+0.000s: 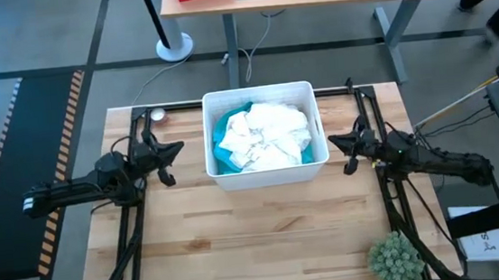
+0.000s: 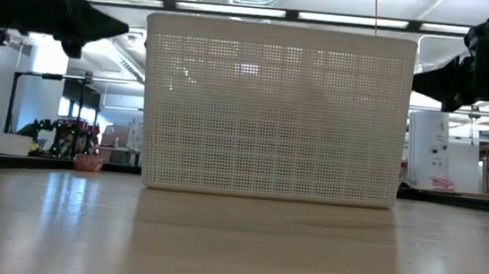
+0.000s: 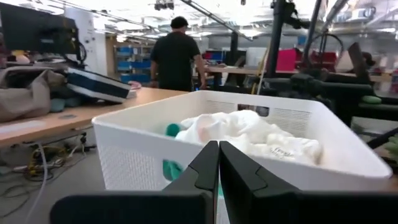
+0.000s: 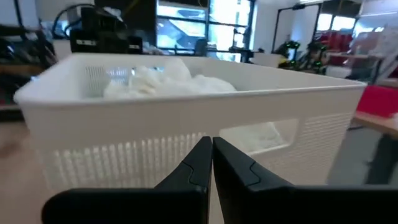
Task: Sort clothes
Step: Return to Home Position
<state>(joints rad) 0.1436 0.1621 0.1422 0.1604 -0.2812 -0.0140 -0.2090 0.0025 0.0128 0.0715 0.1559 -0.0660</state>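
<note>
Small green plant point(image 1: 394, 259) on near right corner of wood table point(image 1: 267, 238). Left tool point(image 3: 219, 148) has fingers pressed together, holds nothing, hangs above the table just beside left wall of white bin point(image 1: 268, 175). Right tool point(image 4: 211, 143) same: fingers together, empty, just beside bin's right wall. Bin sits mid-table toward far edge. Clothes are inside it: white garment point(image 1: 272, 133) heaped on top, turquoise garment point(image 1: 223, 147) showing under it at left. Person point(image 3: 175, 56) stands in room beyond

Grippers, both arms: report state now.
Left gripper: shut, empty, beside the white bin.
Right gripper: shut, empty, on the bin's other side.
</note>
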